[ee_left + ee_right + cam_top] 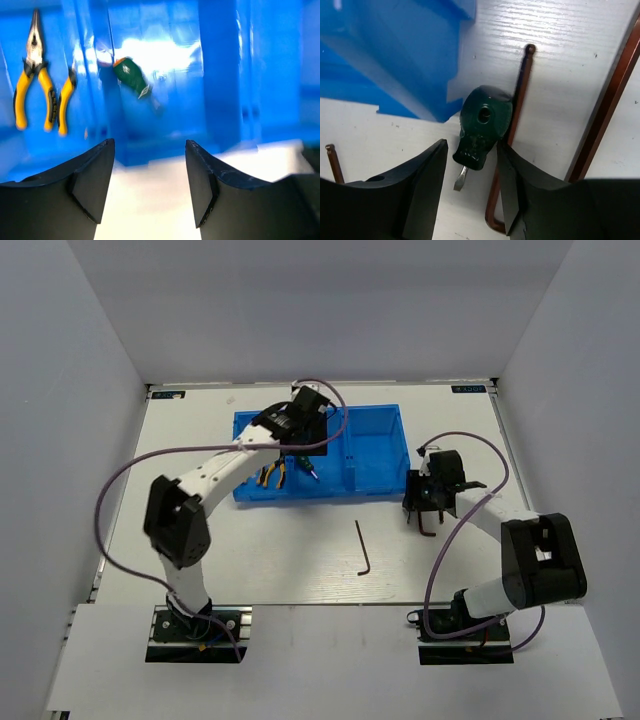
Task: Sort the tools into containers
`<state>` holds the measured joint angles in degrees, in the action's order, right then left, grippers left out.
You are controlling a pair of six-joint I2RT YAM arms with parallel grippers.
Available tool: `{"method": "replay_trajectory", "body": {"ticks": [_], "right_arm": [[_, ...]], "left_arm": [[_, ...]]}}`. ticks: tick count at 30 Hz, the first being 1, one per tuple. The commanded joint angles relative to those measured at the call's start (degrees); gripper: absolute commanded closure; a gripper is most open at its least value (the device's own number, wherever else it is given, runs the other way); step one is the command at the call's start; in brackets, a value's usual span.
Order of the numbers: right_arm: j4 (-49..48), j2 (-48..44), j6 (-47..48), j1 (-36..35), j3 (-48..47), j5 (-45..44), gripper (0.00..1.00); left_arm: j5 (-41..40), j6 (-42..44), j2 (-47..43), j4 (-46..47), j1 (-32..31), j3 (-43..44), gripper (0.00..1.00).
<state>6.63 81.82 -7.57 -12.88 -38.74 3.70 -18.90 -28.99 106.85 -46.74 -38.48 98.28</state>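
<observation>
Left gripper [149, 150] hangs open and empty above the blue tray's [375, 445] near wall. One pair of pliers [35, 75] lies ahead-left of it, with one green screwdriver [132, 77] straight ahead. Right gripper [470, 146], jaws apart, straddles the second screwdriver [482, 125] on the open table [250, 560] beside the tray corner. Two hex keys lie right of it, and another hex key [332, 160] lies left.

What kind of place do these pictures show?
Probably a robotics lab cell: white walls enclose the table, left arm and right arm are bolted at its edge, a blue tray holds pliers.
</observation>
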Motion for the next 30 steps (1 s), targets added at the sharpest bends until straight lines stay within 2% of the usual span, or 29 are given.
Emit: {"method": "replay_trajectory", "body": {"ticks": [1, 4, 8, 11, 12, 16, 20, 21, 22, 25, 27, 28, 30], "right_arm": [[-3.1, 2.5, -2.5, -0.3, -1.0, -2.3, 0.5], [-5.1, 3.3, -3.8, -0.4, 0.0, -3.4, 0.51], [-4.8, 3.6, -5.0, -1.1, -0.4, -8.2, 0.6], [-2.0, 3.5, -4.9, -1.0, -1.2, -9.6, 0.71], [-1.4, 3.5, -4.9, -1.1, -1.4, -10.1, 0.81], [2.9, 1.6, -5.0, -0.9, -2.6, -10.3, 1.0], [12.9, -5.2, -3.2, -0.7, -3.8, -4.7, 1.0], [14.6, -7.5, -1.8, -0.7, -4.0, 3.4, 1.0], [19.5, -8.5, -1.3, -0.9, -4.5, 5.9, 1.0], [26.1, -11.6, 1.9, -1.3, -6.8, 20.8, 1.0], [26.8, -12.1, 3.8, -1.8, -8.5, 25.5, 1.0], [26.2, -11.9, 4.2, -2.2, -9.2, 30.3, 1.0], [23.3, -9.7, 4.9, -3.5, -12.0, 35.7, 1.0]], "left_arm": [[4.0, 0.9, -9.7, 3.8, -1.3, -7.6, 0.31], [4.6, 0.2, -15.8, 3.8, -2.0, -14.1, 0.32], [6.4, -0.5, -20.1, 4.3, -3.2, -19.1, 0.35], [7.9, -1.8, -21.2, 4.9, -4.6, -22.8, 0.39], [8.8, -2.3, -21.2, 5.7, -6.0, -23.5, 0.39], [11.3, -2.8, -21.2, 7.3, -8.5, -26.1, 0.39], [14.1, -2.8, -21.8, 10.0, -10.0, -28.8, 0.38], [14.7, -2.8, -23.0, 10.8, -10.6, -29.6, 0.38], [15.2, -2.8, -23.7, 11.7, -10.6, -30.6, 0.38], [15.9, -3.9, -26.8, 14.6, -11.2, -34.1, 0.38], [15.9, -5.5, -28.5, 16.3, -11.2, -36.7, 0.42], [16.5, -5.5, -29.4, 16.9, -11.2, -37.6, 0.48], [16.5, -6.9, -32.0, 18.2, -11.7, -40.1, 0.49]]}}
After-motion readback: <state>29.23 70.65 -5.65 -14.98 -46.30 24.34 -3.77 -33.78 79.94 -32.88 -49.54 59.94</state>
